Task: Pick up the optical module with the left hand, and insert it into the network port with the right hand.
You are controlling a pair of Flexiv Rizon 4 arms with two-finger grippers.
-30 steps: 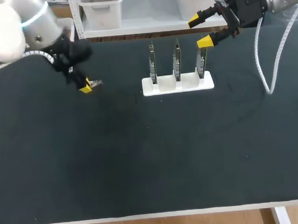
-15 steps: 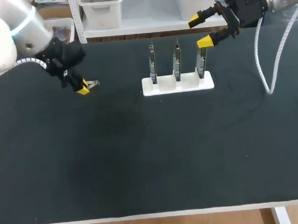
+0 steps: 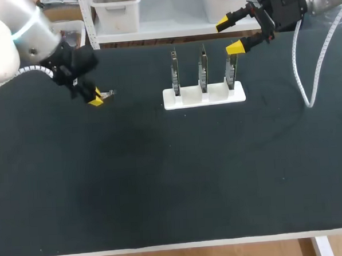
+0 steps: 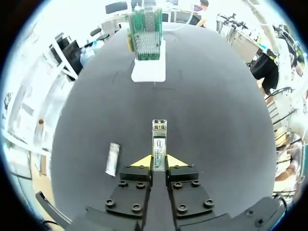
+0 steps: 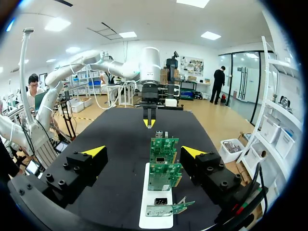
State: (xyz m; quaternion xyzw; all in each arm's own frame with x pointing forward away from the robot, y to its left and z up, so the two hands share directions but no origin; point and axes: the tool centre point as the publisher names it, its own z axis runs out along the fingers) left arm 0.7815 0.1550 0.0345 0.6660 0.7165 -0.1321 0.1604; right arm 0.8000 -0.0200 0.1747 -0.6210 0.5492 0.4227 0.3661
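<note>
Both flanks of the optical module (image 4: 159,139) are pinched by the left hand (image 4: 159,162). It is clamped on the rear end, so the metal nose juts free toward the white holder (image 3: 204,96) of three upright network cards (image 3: 202,69), likely leaving room for a handover. The module sits low at the left rear of the worktop (image 3: 162,180). The right hand (image 3: 230,34), spread wide and empty, hangs over the rightmost card. A second module (image 4: 112,159) lies just beside the left hand, and the closely spaced cards crowd any approach to a port.
</note>
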